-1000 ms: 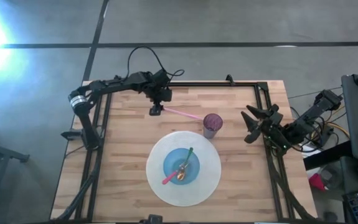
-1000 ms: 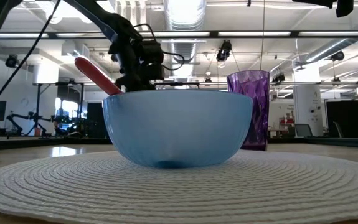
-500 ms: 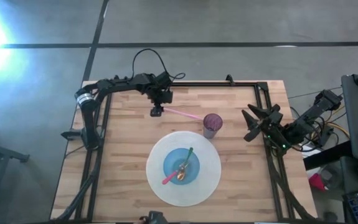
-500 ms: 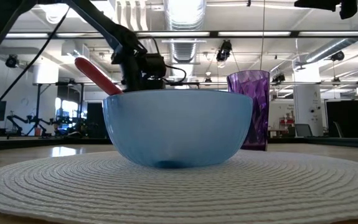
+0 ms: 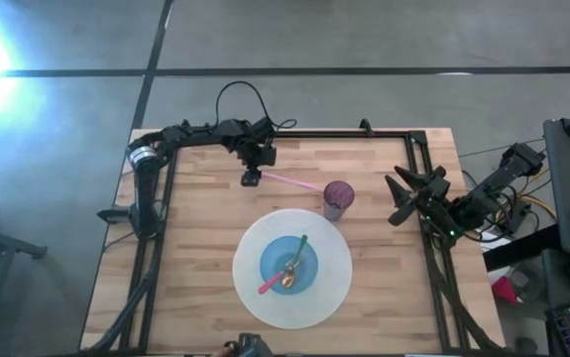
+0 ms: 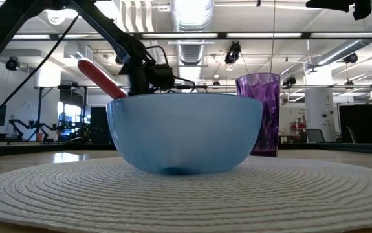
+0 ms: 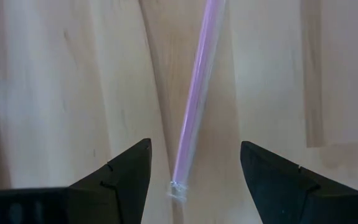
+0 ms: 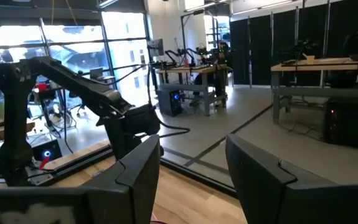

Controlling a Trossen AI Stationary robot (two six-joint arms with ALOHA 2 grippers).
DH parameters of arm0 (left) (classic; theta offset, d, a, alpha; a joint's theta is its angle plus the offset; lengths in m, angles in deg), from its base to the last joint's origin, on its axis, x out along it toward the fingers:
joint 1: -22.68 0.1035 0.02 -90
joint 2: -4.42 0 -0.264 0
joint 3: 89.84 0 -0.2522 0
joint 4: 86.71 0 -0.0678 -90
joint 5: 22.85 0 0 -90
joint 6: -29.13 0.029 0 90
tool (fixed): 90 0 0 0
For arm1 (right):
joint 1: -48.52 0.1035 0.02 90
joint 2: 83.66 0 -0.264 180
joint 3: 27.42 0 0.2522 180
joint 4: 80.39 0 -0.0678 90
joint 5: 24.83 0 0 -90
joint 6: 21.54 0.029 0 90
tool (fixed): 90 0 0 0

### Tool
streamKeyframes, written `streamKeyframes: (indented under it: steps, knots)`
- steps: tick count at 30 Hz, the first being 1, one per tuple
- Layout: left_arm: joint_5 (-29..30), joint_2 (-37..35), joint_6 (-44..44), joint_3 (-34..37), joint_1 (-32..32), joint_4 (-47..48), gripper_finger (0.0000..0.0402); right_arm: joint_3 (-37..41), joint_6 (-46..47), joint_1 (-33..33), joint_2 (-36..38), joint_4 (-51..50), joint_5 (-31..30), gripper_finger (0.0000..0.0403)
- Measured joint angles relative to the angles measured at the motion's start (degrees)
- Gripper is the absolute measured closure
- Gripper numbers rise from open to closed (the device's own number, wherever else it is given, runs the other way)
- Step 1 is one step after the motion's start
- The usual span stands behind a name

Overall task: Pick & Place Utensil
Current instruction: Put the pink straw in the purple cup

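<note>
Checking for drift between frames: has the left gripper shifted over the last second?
Yes. The left gripper hangs open over the pink straw's end on the wooden table; it has moved down toward the table.

My left gripper (image 5: 250, 179) hangs over the pink straw's (image 5: 292, 182) end away from the purple cup (image 5: 338, 197); my right gripper (image 5: 399, 198) waits, fingers spread, at the table's (image 5: 195, 258) edge.

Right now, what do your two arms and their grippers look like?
Both arms are dark, jointed and slim. The left arm has a silver band near its base and a black cable looping above it. The left gripper has two dark wedge-shaped fingers. The right gripper has dark pointed fingers; wires trail behind that arm.
</note>
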Motion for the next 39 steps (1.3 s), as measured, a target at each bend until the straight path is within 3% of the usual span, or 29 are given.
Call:
streamKeyframes:
  steps: [26, 39]
  knots:
    - [4.6, 4.1, -1.8, 0.0, 0.0, -0.8, 0.0165, 0.0, -0.2, 0.0, 0.1, 0.0, 0.0, 0.0225]
    - [5.2, 4.1, -2.0, -0.1, -0.1, 0.7, 0.0213, 0.0, -0.4, 0.0, 0.1, 0.0, 0.0, 0.0225]
